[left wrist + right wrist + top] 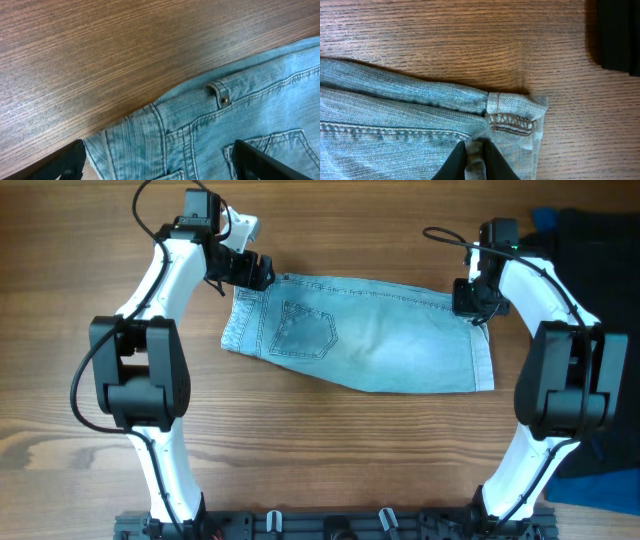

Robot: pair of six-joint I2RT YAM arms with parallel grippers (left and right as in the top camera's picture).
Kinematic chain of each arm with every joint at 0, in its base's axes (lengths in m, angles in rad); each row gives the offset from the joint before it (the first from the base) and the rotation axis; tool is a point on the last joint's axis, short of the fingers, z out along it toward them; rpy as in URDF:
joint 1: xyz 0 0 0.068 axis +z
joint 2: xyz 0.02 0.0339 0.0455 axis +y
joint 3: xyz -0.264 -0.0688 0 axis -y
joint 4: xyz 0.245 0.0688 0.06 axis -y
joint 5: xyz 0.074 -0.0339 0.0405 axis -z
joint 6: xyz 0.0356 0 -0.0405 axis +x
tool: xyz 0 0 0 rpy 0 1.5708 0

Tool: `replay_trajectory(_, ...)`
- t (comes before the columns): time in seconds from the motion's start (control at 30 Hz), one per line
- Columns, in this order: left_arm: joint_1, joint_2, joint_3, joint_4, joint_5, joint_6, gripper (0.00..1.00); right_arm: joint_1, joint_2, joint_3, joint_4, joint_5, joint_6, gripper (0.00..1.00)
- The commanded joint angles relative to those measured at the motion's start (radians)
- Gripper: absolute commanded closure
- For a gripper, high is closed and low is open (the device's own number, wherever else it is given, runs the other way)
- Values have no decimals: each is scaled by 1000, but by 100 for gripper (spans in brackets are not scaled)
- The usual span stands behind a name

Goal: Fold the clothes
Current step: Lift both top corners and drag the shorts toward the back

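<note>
Wooden table (330,465), black garment (615,270) at its right edge, blue fabric (545,220) peeking out just beside

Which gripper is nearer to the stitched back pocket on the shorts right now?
Left. The left gripper hangs open over the corner of the shorts, just beside the back pocket; the right gripper pinches the opposite end, well away.

Brown wood-grain table (330,450), evenly lit, with black fabric (610,250) at its right edge.
</note>
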Motion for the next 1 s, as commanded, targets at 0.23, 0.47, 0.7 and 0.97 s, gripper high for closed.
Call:
replay_trajectory(0.23, -1, 86, -6, 43, 13, 79, 25, 10, 19, -8, -3, -1, 4, 86)
replay_trajectory(0.47, -1, 77, -3, 50, 13, 79, 88, 10, 19, -8, -4, -1, 4, 86)
replay_trajectory(0.7, -3, -65, -3, 18, 12, 68, 96, 10, 19, -8, -2, -1, 5, 96)
replay_trajectory(0.97, -3, -95, -3, -265, 16, -5, 96, 10, -33, 22, -97, -106, 43, 96)
